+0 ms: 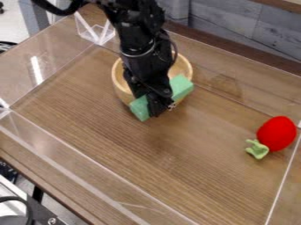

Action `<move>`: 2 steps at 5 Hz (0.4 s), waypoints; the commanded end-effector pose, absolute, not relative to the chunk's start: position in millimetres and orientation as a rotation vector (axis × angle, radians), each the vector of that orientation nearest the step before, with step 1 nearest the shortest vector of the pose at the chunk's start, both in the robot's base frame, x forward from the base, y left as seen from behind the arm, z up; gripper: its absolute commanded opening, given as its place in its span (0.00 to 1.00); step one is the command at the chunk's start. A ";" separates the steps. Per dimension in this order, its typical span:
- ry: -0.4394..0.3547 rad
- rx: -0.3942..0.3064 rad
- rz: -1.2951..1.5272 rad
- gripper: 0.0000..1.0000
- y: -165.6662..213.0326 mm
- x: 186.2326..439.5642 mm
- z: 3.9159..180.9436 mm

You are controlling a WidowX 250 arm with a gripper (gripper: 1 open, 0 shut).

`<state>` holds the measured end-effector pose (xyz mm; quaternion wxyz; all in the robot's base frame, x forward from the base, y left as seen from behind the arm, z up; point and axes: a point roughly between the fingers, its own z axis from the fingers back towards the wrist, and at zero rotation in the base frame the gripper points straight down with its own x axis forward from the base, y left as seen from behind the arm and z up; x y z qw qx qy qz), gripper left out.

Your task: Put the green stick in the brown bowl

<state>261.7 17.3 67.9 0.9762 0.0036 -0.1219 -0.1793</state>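
Green stick (177, 89): pinched crosswise in our claw (153, 97), over the brown bowl's (121, 87) near rim, being lifted out.

Arm comes in from 12 o'clock, black and jointed, angled down toward 5 o'clock; gripper (157, 98) at the low end, tips pointing down, jaws closed on a held piece.

Hand (157, 99) grips green stick (161, 98) over brown bowl's (185, 68) edge
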 end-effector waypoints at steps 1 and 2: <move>-0.257 0.014 -0.360 0.00 20.3 268.3 68.8; -0.256 0.016 -0.357 0.00 21.4 271.5 66.9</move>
